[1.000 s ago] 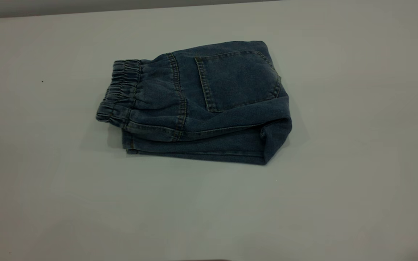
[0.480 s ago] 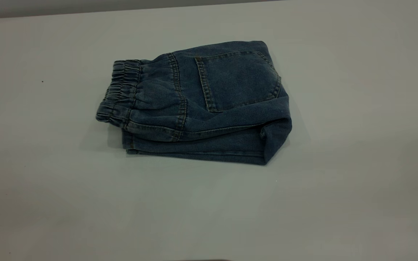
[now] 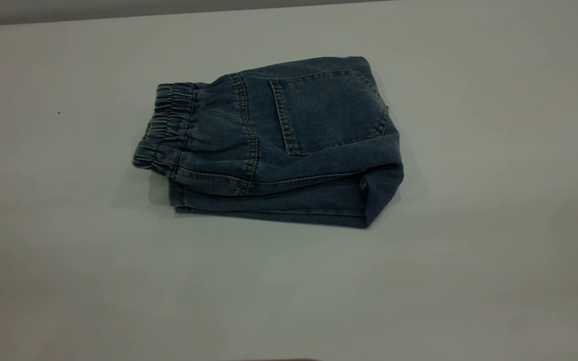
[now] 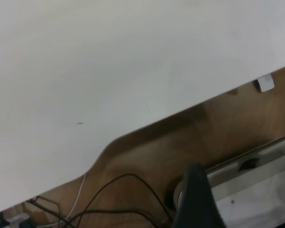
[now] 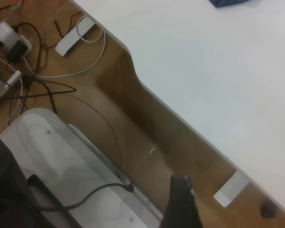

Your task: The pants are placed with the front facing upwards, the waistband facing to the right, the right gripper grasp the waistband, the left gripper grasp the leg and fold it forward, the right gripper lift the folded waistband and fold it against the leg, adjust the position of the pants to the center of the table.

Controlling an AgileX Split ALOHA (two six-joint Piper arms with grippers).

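Note:
The pants (image 3: 274,145) lie folded in a compact bundle near the middle of the white table (image 3: 469,250). A square back pocket (image 3: 329,110) faces up. The gathered waistband (image 3: 168,130) sits on top at the bundle's left end, and the fold is at the right. Neither gripper appears in the exterior view. In the left wrist view, the left gripper (image 4: 195,202) is off the table's edge, over the wooden floor. The right gripper (image 5: 181,204) is likewise beyond the table's edge, far from the pants, of which only a blue corner (image 5: 230,2) shows.
Cables (image 5: 33,71), plugs and a white power strip (image 5: 76,35) lie on the wooden floor beside the table (image 5: 218,71). A pale rig base (image 5: 61,166) sits below the right arm. The table edge has a curved notch (image 4: 109,142).

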